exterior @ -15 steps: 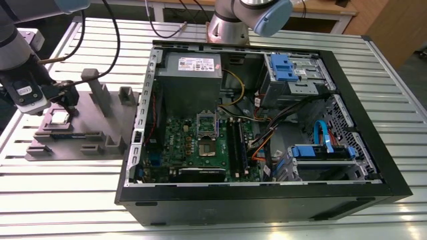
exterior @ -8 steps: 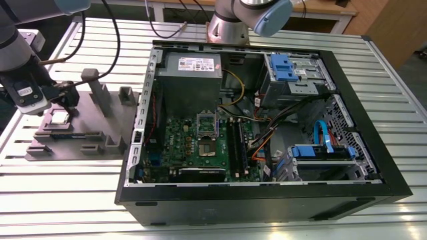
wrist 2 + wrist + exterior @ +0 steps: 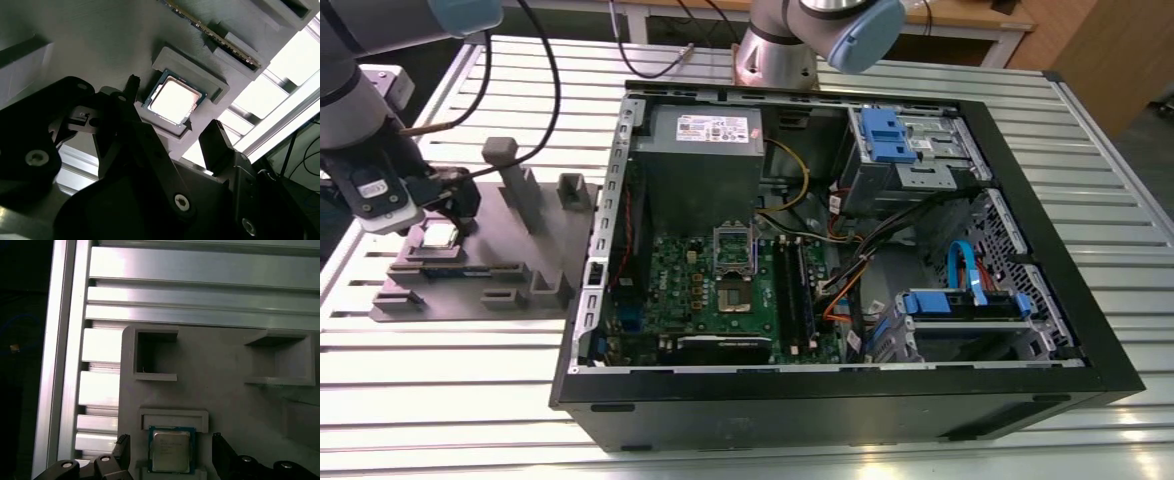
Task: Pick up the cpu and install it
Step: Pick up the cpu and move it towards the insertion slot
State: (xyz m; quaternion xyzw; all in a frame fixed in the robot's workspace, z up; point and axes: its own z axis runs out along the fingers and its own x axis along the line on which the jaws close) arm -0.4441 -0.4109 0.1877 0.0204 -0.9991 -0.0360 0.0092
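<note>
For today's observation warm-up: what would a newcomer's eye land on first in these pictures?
The open computer case, its green motherboard exposed, dominates the middle of the exterior view. On the grey tray at that view's left, the cpu lies in a recess, straddled by the open gripper.

A black computer case (image 3: 854, 400) lies open on the slatted metal table (image 3: 454, 380). Its green motherboard (image 3: 680, 270) lies flat inside, with a grey power supply (image 3: 700, 160) at the far end and blue drive cages (image 3: 887, 135) toward the exterior view's right. Just beside the case, on the exterior view's left, sits a grey tray (image 3: 487, 245) with upright blocks.
</note>
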